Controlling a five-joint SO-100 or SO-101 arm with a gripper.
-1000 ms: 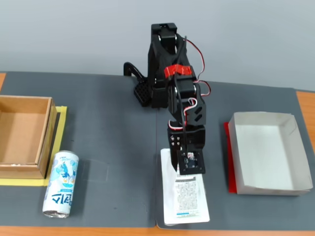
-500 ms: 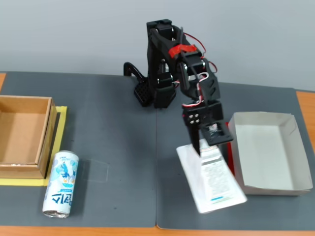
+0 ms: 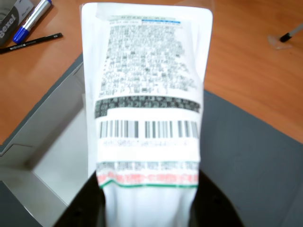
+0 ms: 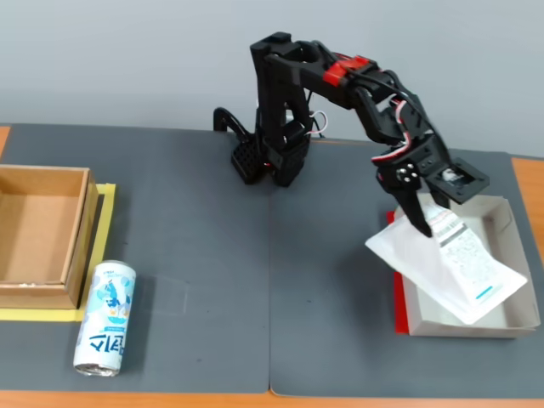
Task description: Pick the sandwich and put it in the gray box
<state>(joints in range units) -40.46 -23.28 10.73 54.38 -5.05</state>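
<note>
The sandwich [image 4: 450, 268] is a flat white wrapped pack with black text, a barcode and a teal strip. My gripper [image 4: 425, 223] is shut on its upper end and holds it tilted over the gray box [image 4: 463, 327] at the right of the fixed view. The pack's lower end reaches over the box's front right part; whether it touches the floor I cannot tell. In the wrist view the sandwich [image 3: 147, 94] fills the centre, my gripper [image 3: 149, 210] pinches its near end, and the gray box [image 3: 52, 113] lies below at the left.
A brown cardboard box [image 4: 42, 234] stands on yellow tape at the far left, with a blue-and-white can [image 4: 106, 316] lying in front of it. The arm's base [image 4: 268, 157] is at the back centre. A blue marker [image 3: 31, 21] and a black pen [image 3: 33, 41] lie on the wooden table.
</note>
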